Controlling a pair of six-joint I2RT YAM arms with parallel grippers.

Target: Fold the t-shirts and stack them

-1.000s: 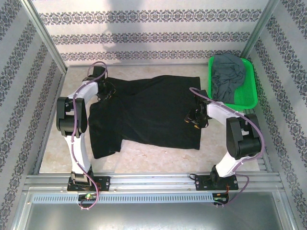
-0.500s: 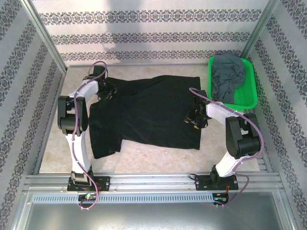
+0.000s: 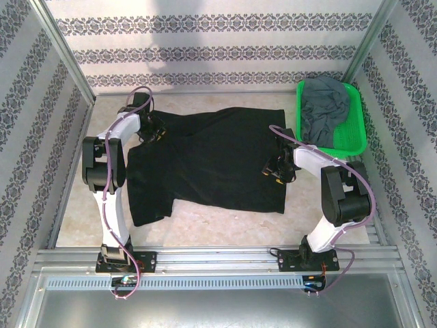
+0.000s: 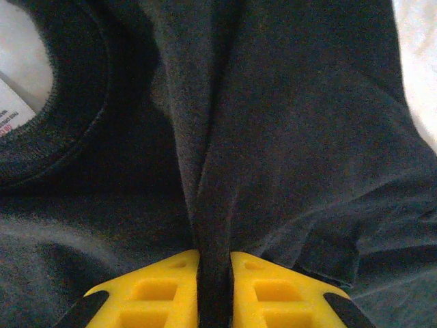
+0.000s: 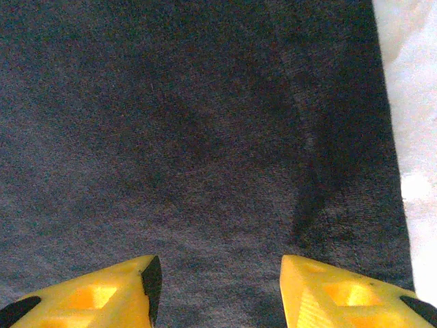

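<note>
Little movement in the last second: left jaws clenched on a ridge of the black t-shirt (image 3: 212,160) beside its collar (image 4: 48,147), right jaws parted over flat cloth near its edge. The fold seems not yet begun.

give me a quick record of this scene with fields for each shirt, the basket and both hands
black t-shirt: spread on the table, not yet folded
grey t-shirt: crumpled in the green basket, far right
left hand: shut on a pinched ridge of the black t-shirt beside the collar
right hand: open, over the black t-shirt near its right edge
stack: not started
</note>
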